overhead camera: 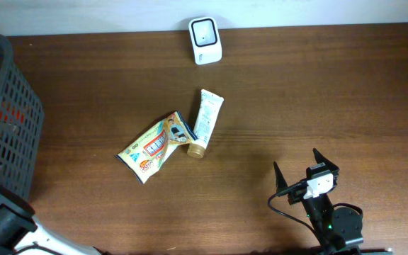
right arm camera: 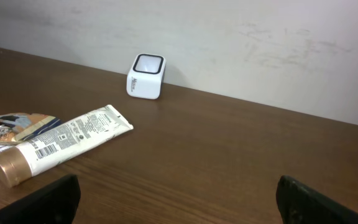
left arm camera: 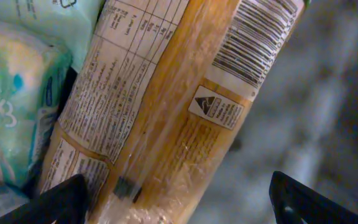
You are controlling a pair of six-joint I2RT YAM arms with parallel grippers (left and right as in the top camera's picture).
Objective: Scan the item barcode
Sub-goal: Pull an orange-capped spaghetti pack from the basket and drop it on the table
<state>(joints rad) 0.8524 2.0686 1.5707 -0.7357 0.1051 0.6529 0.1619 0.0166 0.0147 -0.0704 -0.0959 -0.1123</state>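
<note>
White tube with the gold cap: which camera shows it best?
The right wrist view: the tube lies close and side-on, its barcode and gold cap plain. The overhead view shows it small from above, beside the snack packet. The left wrist view misses it, showing only other packages.

A dark brown wood-grain surface [overhead camera: 346,99] spread across the overhead view, bounded at its far edge by a plain off-white wall [right arm camera: 272,43], faint scuffs and smudges seen on it, soft even light reflected dully off the wood
</note>
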